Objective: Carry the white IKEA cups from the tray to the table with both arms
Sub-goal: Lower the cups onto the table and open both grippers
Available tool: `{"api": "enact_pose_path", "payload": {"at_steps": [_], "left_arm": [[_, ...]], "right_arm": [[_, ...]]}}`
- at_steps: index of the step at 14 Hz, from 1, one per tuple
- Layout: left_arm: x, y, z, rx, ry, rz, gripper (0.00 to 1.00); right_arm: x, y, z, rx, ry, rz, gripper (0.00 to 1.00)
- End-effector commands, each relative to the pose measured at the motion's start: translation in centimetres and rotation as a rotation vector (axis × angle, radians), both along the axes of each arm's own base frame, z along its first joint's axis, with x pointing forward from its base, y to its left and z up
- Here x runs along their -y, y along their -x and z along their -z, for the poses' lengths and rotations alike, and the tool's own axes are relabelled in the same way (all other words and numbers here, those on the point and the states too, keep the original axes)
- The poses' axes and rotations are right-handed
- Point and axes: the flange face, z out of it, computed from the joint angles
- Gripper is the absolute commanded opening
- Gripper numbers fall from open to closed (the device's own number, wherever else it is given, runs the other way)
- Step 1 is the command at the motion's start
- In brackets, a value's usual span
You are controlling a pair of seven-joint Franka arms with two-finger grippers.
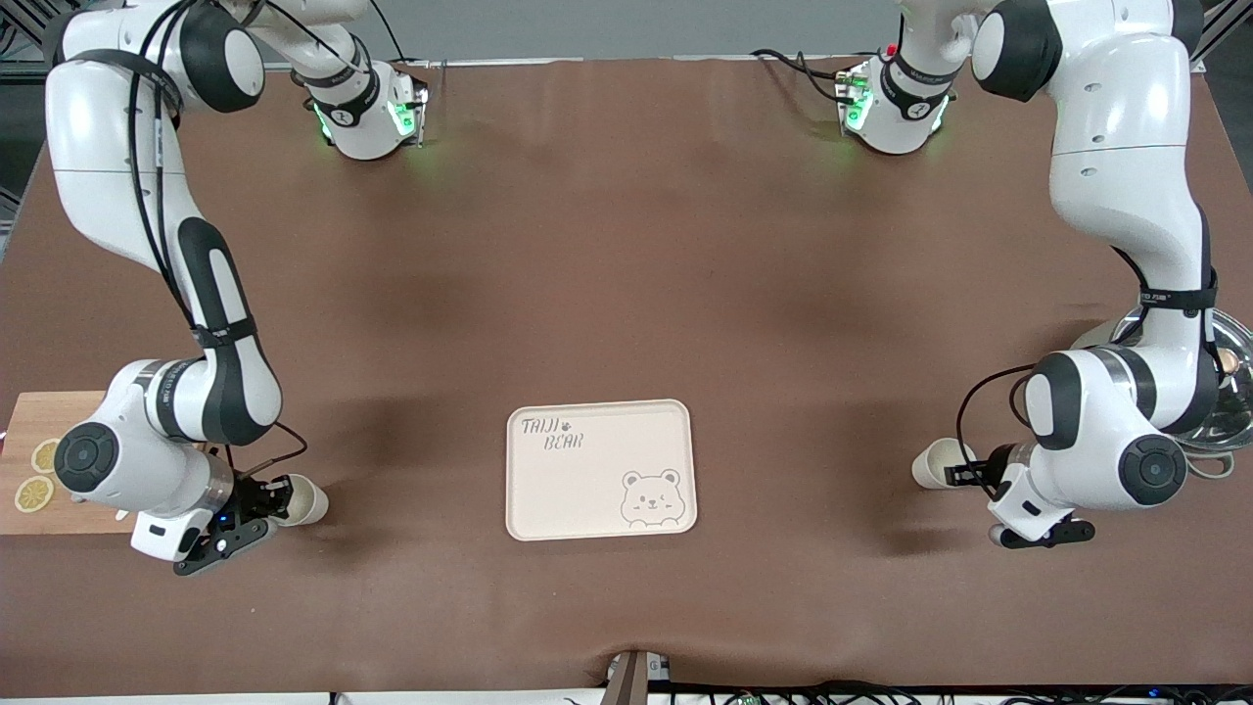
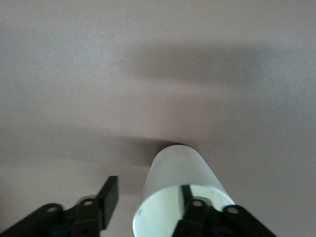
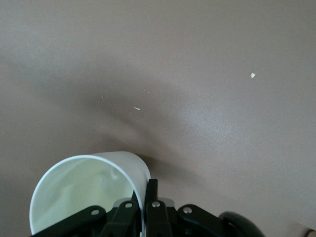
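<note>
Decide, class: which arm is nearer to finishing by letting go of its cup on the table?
The left arm, probably. Its left gripper fingers stand apart around the rim of its cup. The right gripper is clamped shut on the wall of the other cup. The tray is empty.

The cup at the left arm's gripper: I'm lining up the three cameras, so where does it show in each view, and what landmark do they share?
Front view: the cup is at the left gripper, toward the left arm's end of the table, off the tray.
Left wrist view: low in the picture, the cup with one finger inside its rim, jaws apart.
Right wrist view: not in it; that one is the other cup.
Shared landmark: the brown table cloth.
</note>
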Motion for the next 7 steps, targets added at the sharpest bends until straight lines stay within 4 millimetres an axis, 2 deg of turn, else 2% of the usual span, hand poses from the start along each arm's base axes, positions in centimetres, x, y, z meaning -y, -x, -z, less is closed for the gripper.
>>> {"api": "enact_pose_path", "payload": {"at_steps": [1,2,4,5,6,7], "left_arm": [[-0.2,-0.3,-2.5,0.033,-0.02,0.004,1.0],[-0.2,-0.4,-4.0,0.051,-0.019,0.001,1.0],[-0.4,-0.4,-6.4,0.076,-0.016,-0.003,1.0],[-0.5,-0.4,-8.2,0.096,-0.017,-0.004,1.0],[-0.4,-0.3,-9.9,0.108,-0.013,-0.003,1.0],[-0.4,0.1,-11.4,0.105,-0.012,-0.003,1.0]], "right_arm": [[0.3,-0.1,0.2,0.012,-0.01,-0.01,0.0],[0.1,-0.1,0.2,0.012,-0.012,-0.011,0.0],[0.2,-0.1,0.4,0.011,-0.013,-0.005,0.38],[0.2,0.0,0.6,0.007,-0.014,0.0,0.73],[0.2,0.0,0.6,0.007,-0.014,0.003,1.0],[0.2,0.0,0.5,0.007,-0.015,0.003,1.0]]}}
